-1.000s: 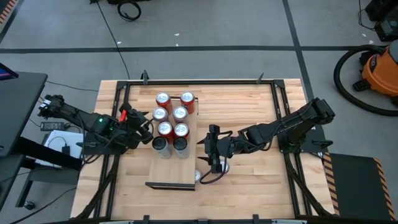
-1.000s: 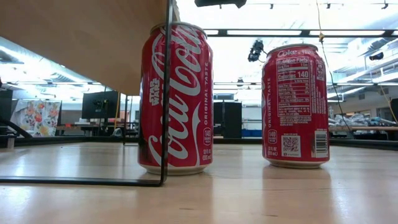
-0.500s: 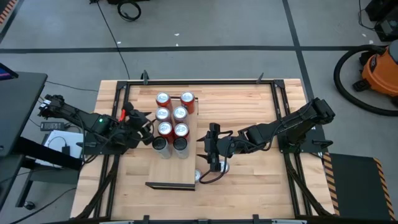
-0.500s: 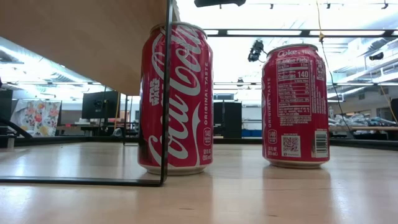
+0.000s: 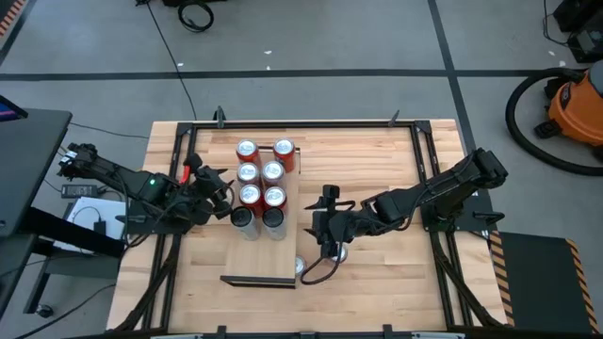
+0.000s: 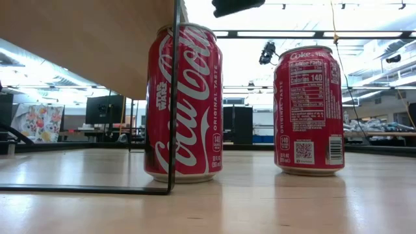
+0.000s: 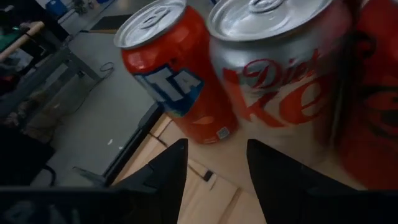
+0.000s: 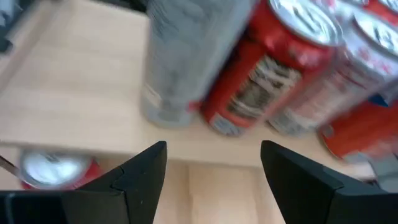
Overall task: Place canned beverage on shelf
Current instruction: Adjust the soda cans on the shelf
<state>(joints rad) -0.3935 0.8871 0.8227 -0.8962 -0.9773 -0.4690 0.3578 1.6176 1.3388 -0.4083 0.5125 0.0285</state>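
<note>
Red cans are filling the low view: one (image 6: 184, 104) is standing at centre, just behind a thin black frame leg (image 6: 174, 97), and a second (image 6: 309, 110) is standing apart from it at right, both on the table (image 6: 260, 201). The plywood shelf (image 6: 84, 39) is hanging over the upper left of that frame.

From above, the shelf (image 5: 259, 259) is running down the middle of the table (image 5: 377, 160), with eight cans (image 5: 260, 184) sitting in two columns on its upper part. Two loose cans are lying off its lower right corner: one (image 5: 300, 266) touching the edge, one (image 5: 336, 252) just right of it.

The right gripper (image 5: 322, 237) is hovering at centre, right of the shelf and above the loose cans; its fingers (image 8: 140, 177) are standing apart with nothing between them, facing the row of cans on the shelf (image 8: 81, 99).

The left gripper (image 5: 219, 196) is sitting at centre left, against the shelf's left side; its fingers (image 7: 165, 177) are partly spread and empty, pointing at an orange can (image 7: 177, 78) and a silver one (image 7: 280, 68).
</note>
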